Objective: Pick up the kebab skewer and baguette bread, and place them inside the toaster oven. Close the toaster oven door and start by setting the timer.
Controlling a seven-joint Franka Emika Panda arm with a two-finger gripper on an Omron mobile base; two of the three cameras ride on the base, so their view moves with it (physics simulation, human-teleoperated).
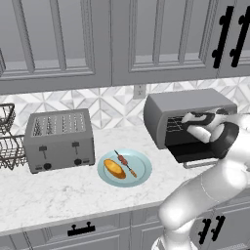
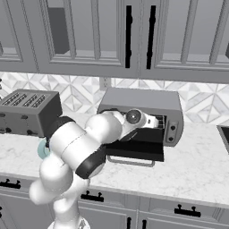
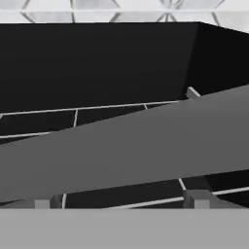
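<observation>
I am holding my hand [image 1: 188, 122], fingers spread wide and gripping nothing, at the mouth of the toaster oven [image 1: 185, 105] with its door [image 2: 136, 150] down, while kebab skewer [image 1: 125, 163] and baguette bread [image 1: 114, 169] are lying unloaded on the plate [image 1: 141, 175].

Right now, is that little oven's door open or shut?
Open. The toaster oven door is folded down flat in front of the toaster oven, handle bar toward the counter edge, and the wire rack inside shows.
</observation>
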